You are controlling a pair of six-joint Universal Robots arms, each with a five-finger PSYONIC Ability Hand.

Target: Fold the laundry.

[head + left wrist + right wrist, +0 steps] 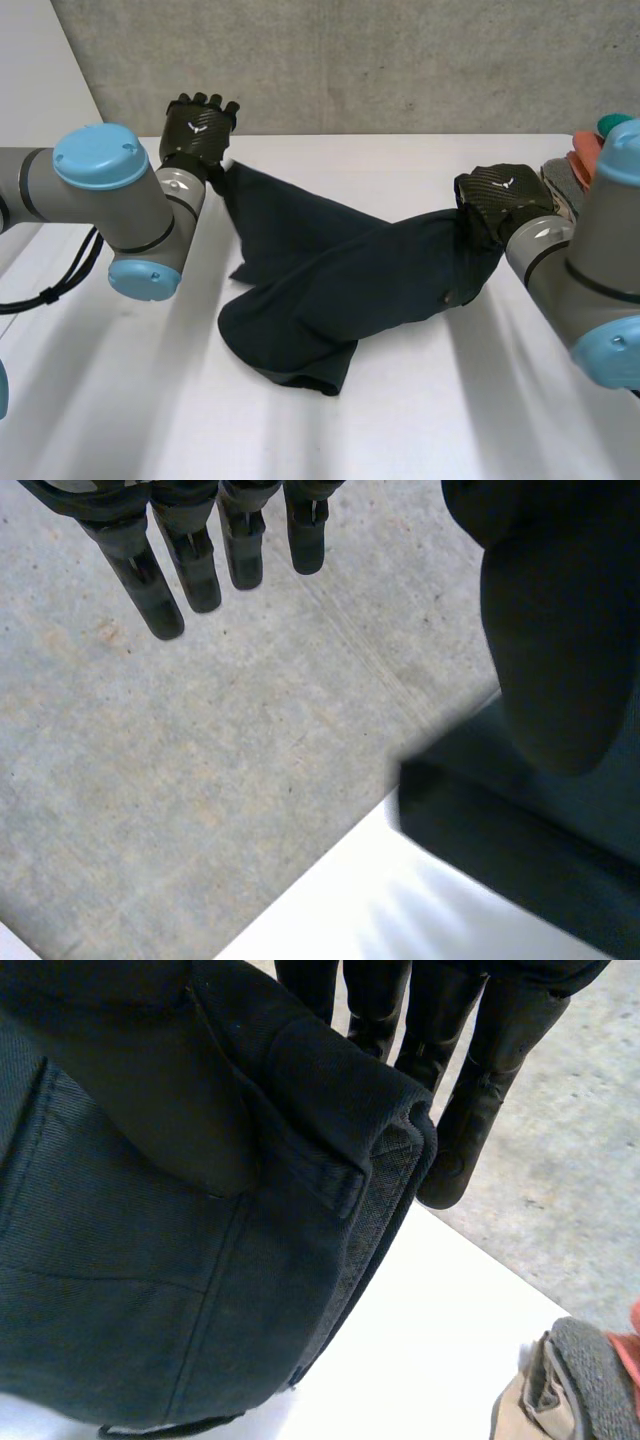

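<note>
Above the table (400,420), right hand (505,200) pinches trousers (340,290) by the waistband (390,1170), left hand (198,128) straight-fingered.

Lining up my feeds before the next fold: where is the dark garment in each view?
Head view: dark garment strung between left hand and right hand, middle sagging onto the white table.
Left wrist view: beside the left hand, running down to the table.
Right wrist view: thick edge pinched in the right hand, against its fingers.
Shared landmark: the white table.

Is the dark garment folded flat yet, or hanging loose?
Not folded: the dark garment droops, bunched, between the left robot hand and right robot hand.
</note>
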